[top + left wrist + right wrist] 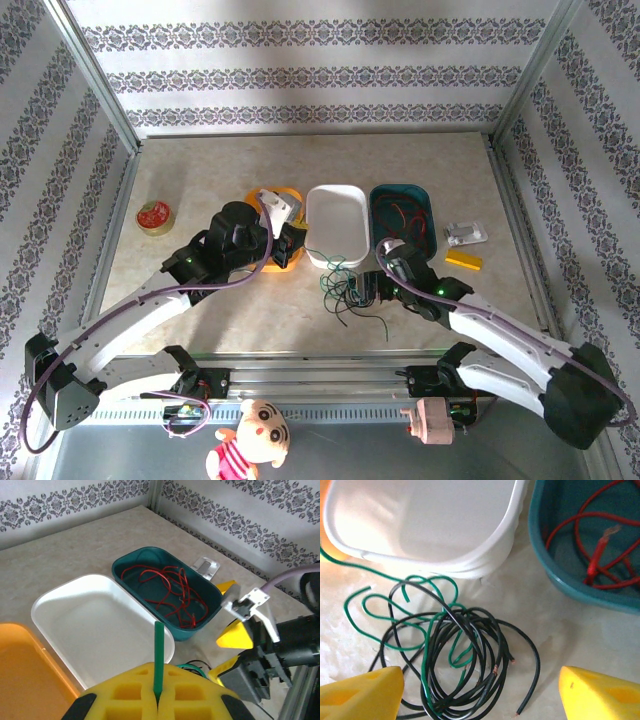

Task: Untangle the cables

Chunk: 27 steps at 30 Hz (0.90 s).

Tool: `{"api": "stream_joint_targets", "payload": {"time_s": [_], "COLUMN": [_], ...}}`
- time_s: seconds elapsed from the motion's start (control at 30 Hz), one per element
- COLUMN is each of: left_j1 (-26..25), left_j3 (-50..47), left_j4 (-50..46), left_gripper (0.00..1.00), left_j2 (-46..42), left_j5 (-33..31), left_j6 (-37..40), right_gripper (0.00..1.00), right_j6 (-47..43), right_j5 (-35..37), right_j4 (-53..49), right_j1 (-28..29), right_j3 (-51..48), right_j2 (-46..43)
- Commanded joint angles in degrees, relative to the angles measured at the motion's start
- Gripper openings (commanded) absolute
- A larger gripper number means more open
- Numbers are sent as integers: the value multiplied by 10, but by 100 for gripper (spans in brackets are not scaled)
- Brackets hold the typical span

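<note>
A tangle of black cable [485,645] and green cable [385,615] lies on the table just in front of the white tray [485,550]. In the top view the tangle [345,290] sits between the two arms. My right gripper [480,695] hovers over it, open, one yellow finger on each side of the coil. My left gripper [159,700] is shut on the green cable [159,650], whose end sticks out past the pads, near the orange tray [290,193]. A red cable [170,590] lies loose in the teal tray [125,570].
The orange, white [335,190] and teal [425,205] trays stand side by side mid-table. A tape roll [154,217] lies at the far left. A yellow block [463,261] and a clear packet [466,234] lie right of the teal tray. A doll [250,440] sits at the near edge.
</note>
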Motion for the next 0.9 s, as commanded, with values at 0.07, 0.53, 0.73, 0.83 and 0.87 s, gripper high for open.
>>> {"api": "stream_joint_targets", "payload": {"time_s": [0.07,0.53,0.73,0.83,0.87], "left_j1": [-10,-23,-37,-58,-65], "left_j3": [-15,-14,-4,-2,-2], "left_j4": [12,22,20,34,40], "left_gripper": [0,0,0,0,0], "left_j2": [-9,-18,-39,-64,-73], "left_j5": [-24,-45,-111,-189,-216], "left_j6": [-11,-8,19,58,74], "right_gripper": [81,82,81,81,81], "right_j6": [-21,-48,-25,-14,-12], "right_j5": [-8,-42,-4,7,7], "right_j4": [27,25,-2,-10,-10], "right_j1": [4,18,20,20,19], "right_j3": [-10,100,136,139,137], "right_j2": [-1,242,321,339,341]}}
